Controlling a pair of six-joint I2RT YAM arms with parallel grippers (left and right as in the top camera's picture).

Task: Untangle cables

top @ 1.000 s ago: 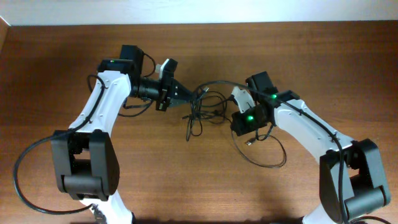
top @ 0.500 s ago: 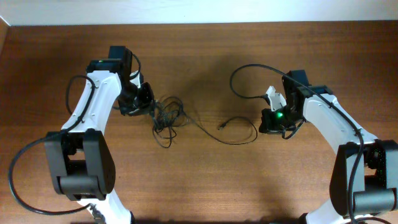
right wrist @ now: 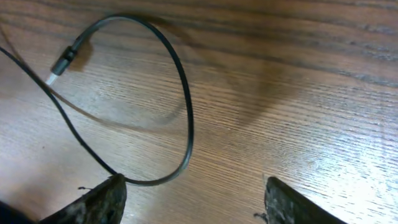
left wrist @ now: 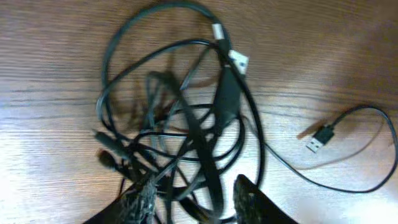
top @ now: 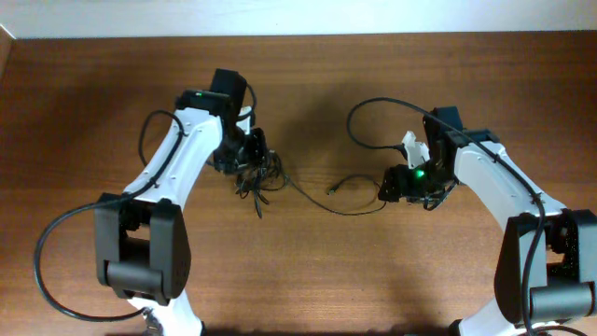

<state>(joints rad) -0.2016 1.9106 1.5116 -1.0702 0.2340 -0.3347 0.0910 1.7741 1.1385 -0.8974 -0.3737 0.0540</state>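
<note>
CABLES: thin black knotted wire cables (left wrist: pixel 186 124) bunched left of centre on brown wooden counter (top: pixel 308 271), one strand (right wrist: pixel 188 124) run right | left gripper (left wrist: pixel 194 196) apart astride bunch | right gripper (right wrist: pixel 193 196) apart, nothing clamped | ADVICE: only one outer loop to be pinched.

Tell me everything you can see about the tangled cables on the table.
The cables are thin, black, rubbery-looking wires, knotted in a loose pile flat on the wooden table. One thicker strand ends in a metal USB plug. A single strand trails out toward the right arm, curling to a small plug lying free. Some strands pass between the parted fingertips of the left pincer.
</note>
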